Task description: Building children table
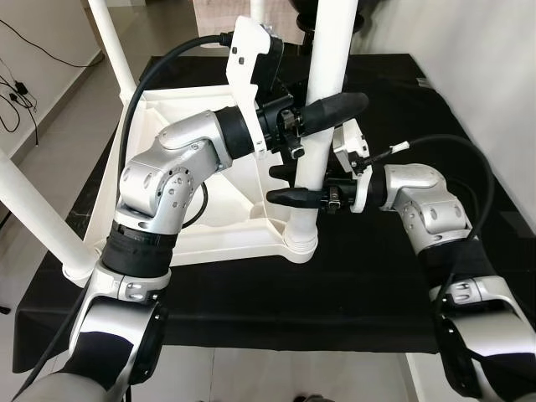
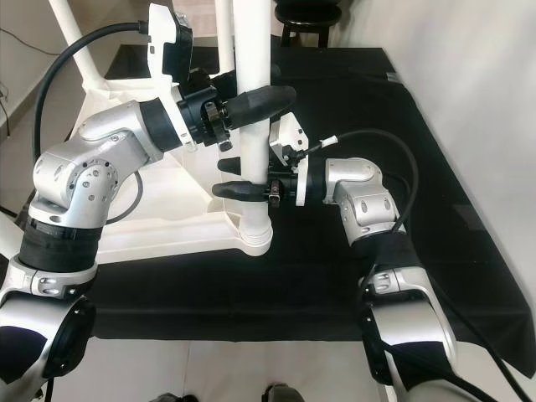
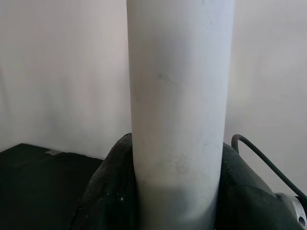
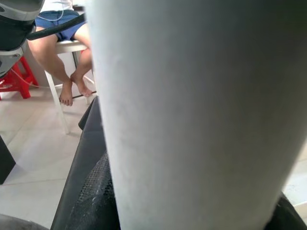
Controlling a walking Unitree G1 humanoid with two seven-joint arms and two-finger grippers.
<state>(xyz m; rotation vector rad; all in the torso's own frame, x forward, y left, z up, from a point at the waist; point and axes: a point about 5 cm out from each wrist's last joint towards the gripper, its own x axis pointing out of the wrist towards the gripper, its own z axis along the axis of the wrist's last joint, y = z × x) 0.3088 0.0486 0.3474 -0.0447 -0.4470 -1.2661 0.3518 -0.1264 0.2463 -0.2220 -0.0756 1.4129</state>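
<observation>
Jaws of both grippers clamp one upright white leg (image 1: pixel 322 100), left gripper (image 1: pixel 322 113) above right gripper (image 1: pixel 293 184), at the near corner of the upturned white tabletop (image 1: pixel 167 109); three other legs stand up.

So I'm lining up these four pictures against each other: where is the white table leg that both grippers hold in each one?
Left eye view: white table leg upright, centre, foot in the tabletop's corner socket.
Right eye view: left of centre.
Left wrist view: close, in the middle.
Right wrist view: very close, centre to right.
Shared landmark: black cloth.
</observation>
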